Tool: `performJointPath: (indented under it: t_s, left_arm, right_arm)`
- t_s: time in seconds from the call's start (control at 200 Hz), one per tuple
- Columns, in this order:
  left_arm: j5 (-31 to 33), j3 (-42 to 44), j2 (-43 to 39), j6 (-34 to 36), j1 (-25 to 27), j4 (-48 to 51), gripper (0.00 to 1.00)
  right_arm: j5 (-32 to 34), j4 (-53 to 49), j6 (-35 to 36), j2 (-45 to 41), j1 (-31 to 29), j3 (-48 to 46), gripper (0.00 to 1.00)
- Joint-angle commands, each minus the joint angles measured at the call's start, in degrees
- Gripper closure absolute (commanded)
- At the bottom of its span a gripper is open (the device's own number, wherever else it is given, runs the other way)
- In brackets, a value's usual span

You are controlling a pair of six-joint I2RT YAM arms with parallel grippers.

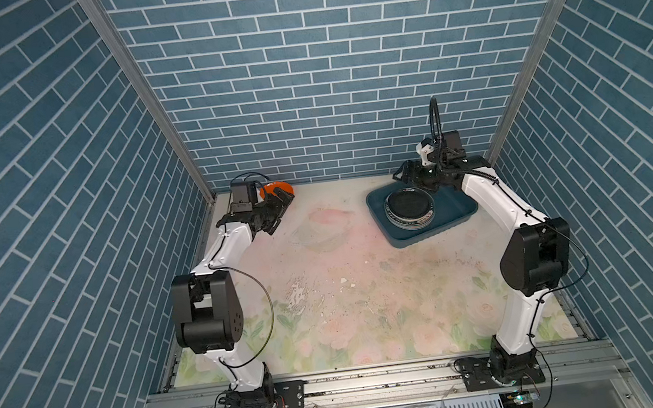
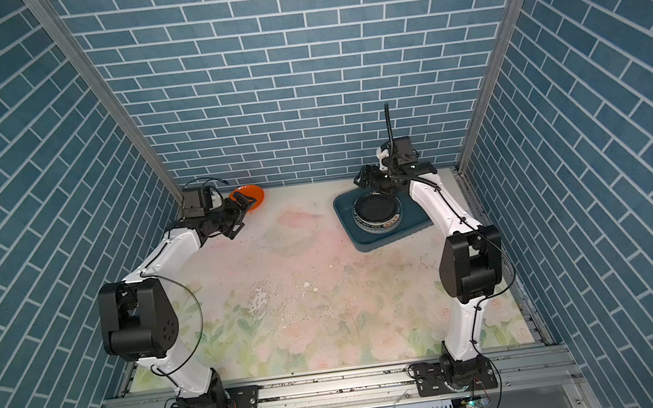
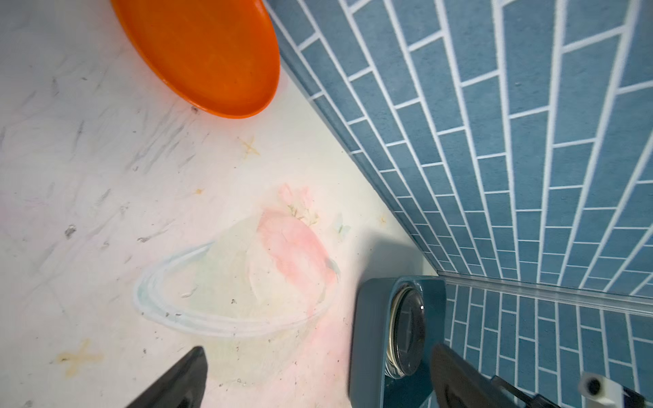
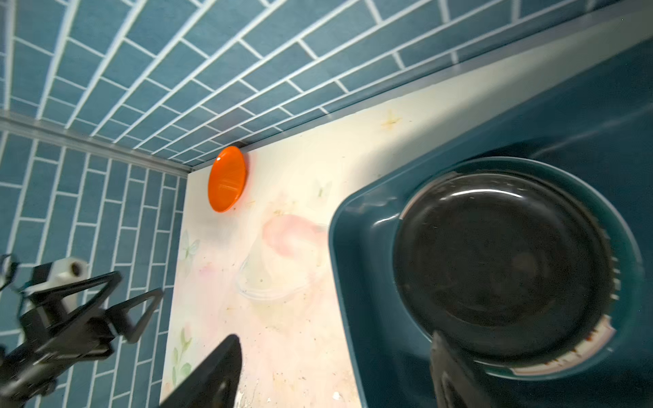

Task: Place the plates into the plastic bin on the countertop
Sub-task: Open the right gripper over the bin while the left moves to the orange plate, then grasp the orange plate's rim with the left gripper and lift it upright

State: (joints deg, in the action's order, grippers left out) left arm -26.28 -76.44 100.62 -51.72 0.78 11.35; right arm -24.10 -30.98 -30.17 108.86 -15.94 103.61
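A booth lined with blue brick-pattern walls [image 1: 303, 90] is seen from above, with a flowered countertop [image 1: 347, 294] and two robot arms. A dark teal bin [image 1: 459, 208] is set at the back right of the countertop. A stack of plates [image 1: 410, 220] is nested inside it, topped by a black plate [image 4: 501, 261]. They are laid flat, one on another, which likely saves room in the bin.

One orange plate [image 1: 282, 186] is found outside the bin, at the back left. It is close against the foot of the back wall and well apart from the bin. The left gripper [image 1: 279, 212] is held just beside this plate, on its near side. Its jaws are spread wide and empty, seemingly readied to take the rim. In the left wrist view the plate is shown beyond the fingertips [image 3: 183, 374], not between them.

The right gripper [image 1: 404, 174] is held above the far side of the bin, near the stack. In the right wrist view its jaws are parted with nothing gripped. One finger [image 4: 456, 371] is seen in front of the stack's edge.

The task is judged nearly done, with only the orange plate to be moved.
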Motion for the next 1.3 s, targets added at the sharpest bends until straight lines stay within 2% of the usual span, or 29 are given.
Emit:
performJointPath:
  t_s: [0.0,0.15,0.325,0.75,0.95,1.295]
  left_arm:
    - [-2.0,2.1,2.0,-2.9,-1.9,-4.9,0.0]
    - [-2.7,1.6,5.2,-3.5,-3.8,-6.0,0.0]
    - [-2.0,-3.8,10.3,-1.1,-5.2,-2.2,0.01]
    - [-0.2,-16.5,24.5,-1.9,-7.7,-1.3,0.07]
    - [-0.1,-22.3,31.6,-5.7,-7.8,-4.8,0.13]
    - [2.3,-27.7,39.1,-12.8,-7.8,-10.0,0.24]
  right_arm:
    - [-2.8,3.2,-1.3,-0.5,-2.2,2.1,0.16]
    - [-2.6,5.1,-2.8,0.6,-4.6,3.3,0.15]
    - [-1.6,5.3,-2.9,1.4,-6.0,4.3,0.15]
    - [3.9,4.5,-3.2,-0.2,-6.9,4.4,0.15]
    - [7.3,2.4,-3.1,0.1,-6.9,5.9,0.16]
    - [10.8,-1.6,-3.8,2.2,-7.0,9.6,0.16]
